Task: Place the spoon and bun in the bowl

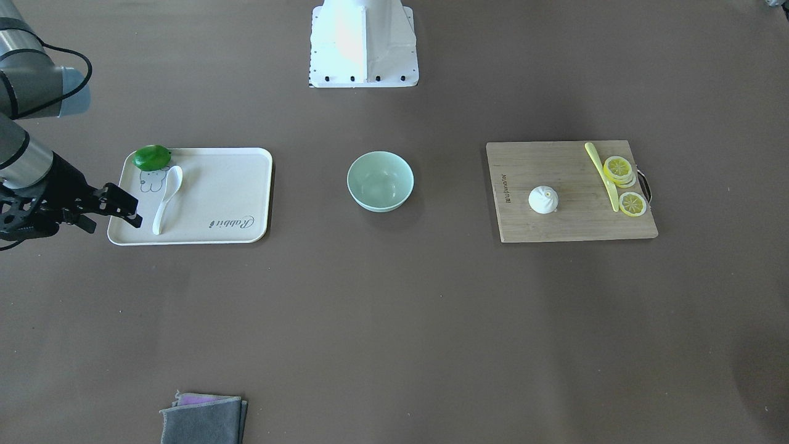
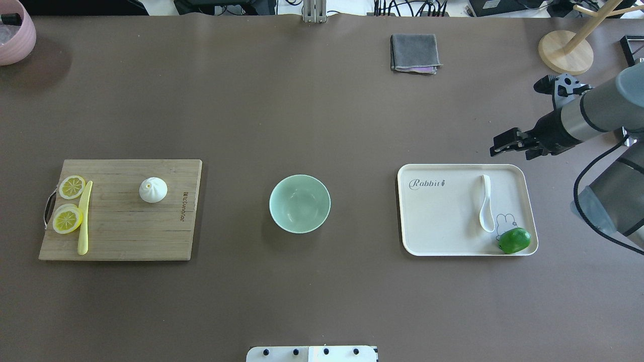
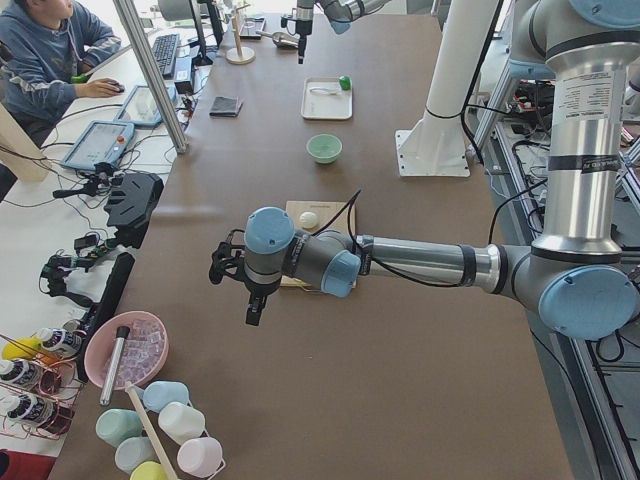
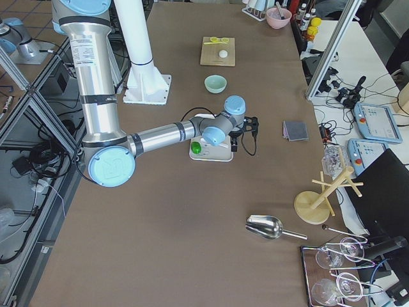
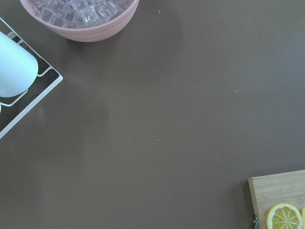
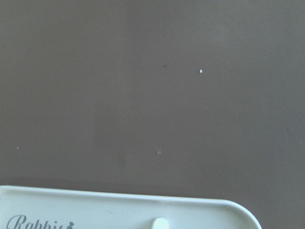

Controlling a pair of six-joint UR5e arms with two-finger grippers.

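The white spoon (image 1: 166, 198) lies on a cream tray (image 1: 216, 197), also seen in the overhead view (image 2: 485, 203); its handle tip shows in the right wrist view (image 6: 161, 223). The white pleated bun (image 1: 543, 200) (image 2: 153, 190) sits on a wooden cutting board (image 2: 126, 231). The mint-green bowl (image 1: 380, 182) (image 2: 300, 203) stands empty at the table's middle. My right gripper (image 1: 126, 209) (image 2: 500, 143) looks open and empty, just past the tray's far edge near the spoon's handle. My left gripper (image 3: 252, 305) shows only in the exterior left view; I cannot tell whether it is open or closed.
A green lime (image 2: 514, 240) sits in the tray's corner by the spoon's scoop. A pale-yellow knife (image 2: 84, 218) and lemon slices (image 2: 68, 220) lie on the board's outer end. A grey cloth (image 2: 414, 53), a pink bowl (image 2: 15, 35) and a wooden stand (image 2: 566, 50) are along the far edge.
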